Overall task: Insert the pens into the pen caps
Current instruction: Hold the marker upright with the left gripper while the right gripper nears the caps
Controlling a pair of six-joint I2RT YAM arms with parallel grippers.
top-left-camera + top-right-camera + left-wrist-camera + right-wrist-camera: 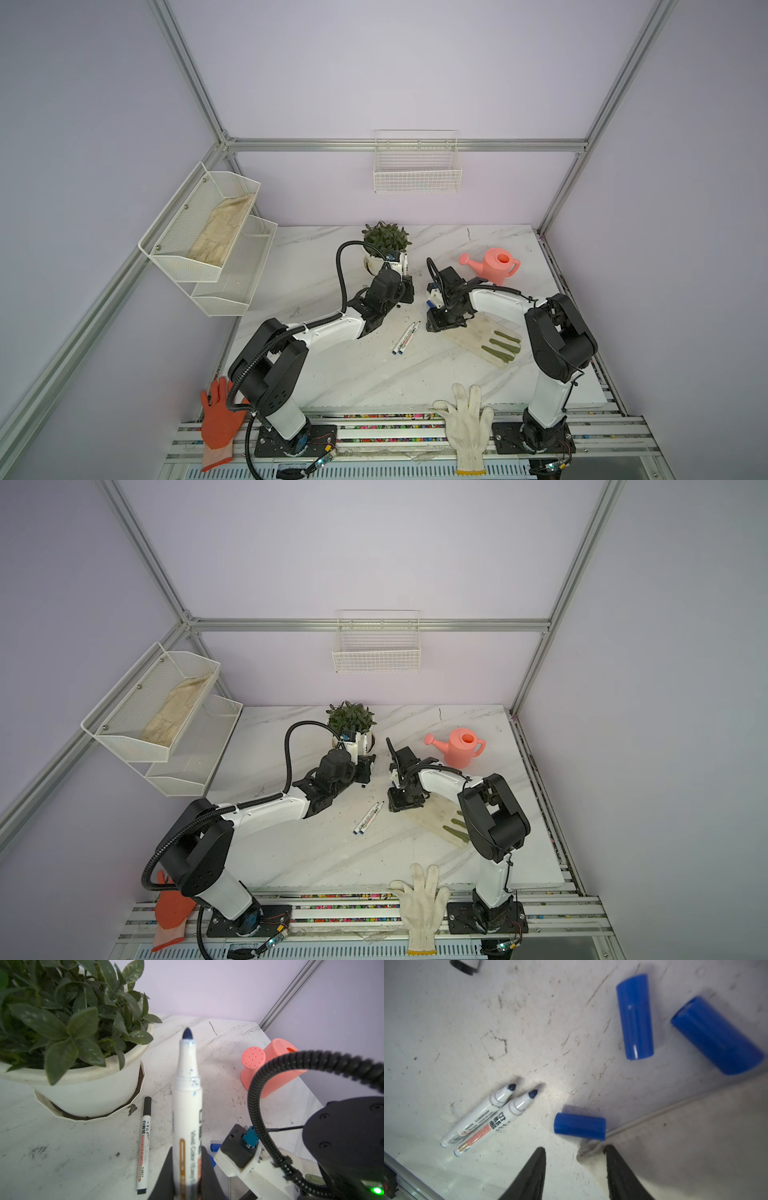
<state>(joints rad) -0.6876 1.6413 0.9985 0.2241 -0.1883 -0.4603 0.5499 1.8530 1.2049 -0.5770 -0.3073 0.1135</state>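
An uncapped blue whiteboard marker (187, 1084) is clamped in the left tool (187, 1151). The right tool (575, 1147) is spread apart near a blue cap (579, 1126) laid on the bench (529, 1022).

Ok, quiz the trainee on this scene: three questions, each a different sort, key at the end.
1. True or false: the left gripper is shut on a pen whose tip is bare.
2. How many blue pen caps lie on the table in the right wrist view? A) one B) three C) five
3. Fill in: the right gripper, holding nothing, has its jaws ____.
Key: 1 true; 2 B; 3 open.
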